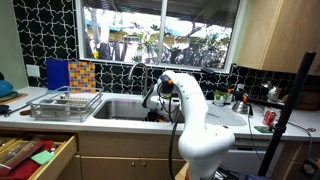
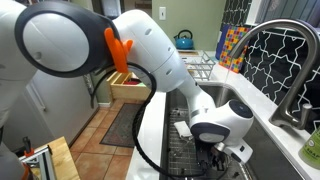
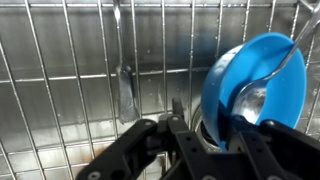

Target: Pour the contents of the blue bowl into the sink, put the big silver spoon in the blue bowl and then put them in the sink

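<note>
In the wrist view the blue bowl stands tilted on its edge down in the sink, over the wire grid. The big silver spoon lies inside it, its handle pointing up to the right. My gripper is partly open at the bowl's lower left rim, with one finger inside and one outside. In both exterior views my arm reaches down into the sink. In an exterior view the gripper is low over the grid; the bowl is hidden there.
A silver utensil lies on the sink grid left of the bowl. A wire dish rack stands on the counter beside the sink, with a faucet behind. There is a red can on the counter and an open drawer below.
</note>
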Motion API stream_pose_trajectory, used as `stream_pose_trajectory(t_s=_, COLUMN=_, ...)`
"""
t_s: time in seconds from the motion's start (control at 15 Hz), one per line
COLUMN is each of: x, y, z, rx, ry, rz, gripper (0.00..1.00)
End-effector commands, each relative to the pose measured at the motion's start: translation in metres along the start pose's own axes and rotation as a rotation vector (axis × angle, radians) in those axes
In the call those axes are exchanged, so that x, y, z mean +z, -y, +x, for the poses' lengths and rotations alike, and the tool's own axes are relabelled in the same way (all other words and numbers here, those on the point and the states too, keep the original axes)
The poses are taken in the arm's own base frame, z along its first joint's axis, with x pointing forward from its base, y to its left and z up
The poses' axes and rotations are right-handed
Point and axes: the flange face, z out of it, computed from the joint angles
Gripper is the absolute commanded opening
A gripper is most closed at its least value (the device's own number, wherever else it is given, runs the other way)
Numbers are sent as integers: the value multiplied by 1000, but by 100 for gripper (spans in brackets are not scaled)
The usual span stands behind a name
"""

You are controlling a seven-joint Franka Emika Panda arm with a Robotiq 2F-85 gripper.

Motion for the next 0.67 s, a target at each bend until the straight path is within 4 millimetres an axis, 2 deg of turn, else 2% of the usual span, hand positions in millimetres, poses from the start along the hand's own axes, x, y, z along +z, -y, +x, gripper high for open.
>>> stream_pose_trajectory(t_s=0.0, x=-21, y=-2, z=1, rx=-9, ry=-19, rz=17, gripper=67)
stream_pose_trajectory(t_s=0.27, x=-42, y=-1, z=5, rx=-10, ry=-43, rz=19, gripper=95)
stream_pose_trajectory(t_s=0.33, x=-46, y=0, z=5, rx=-11, ry=-44, rz=21, gripper=100)
stream_pose_trajectory(t_s=0.6, x=-61, y=4, z=2, rx=-7, ry=-55, rz=29, gripper=100)
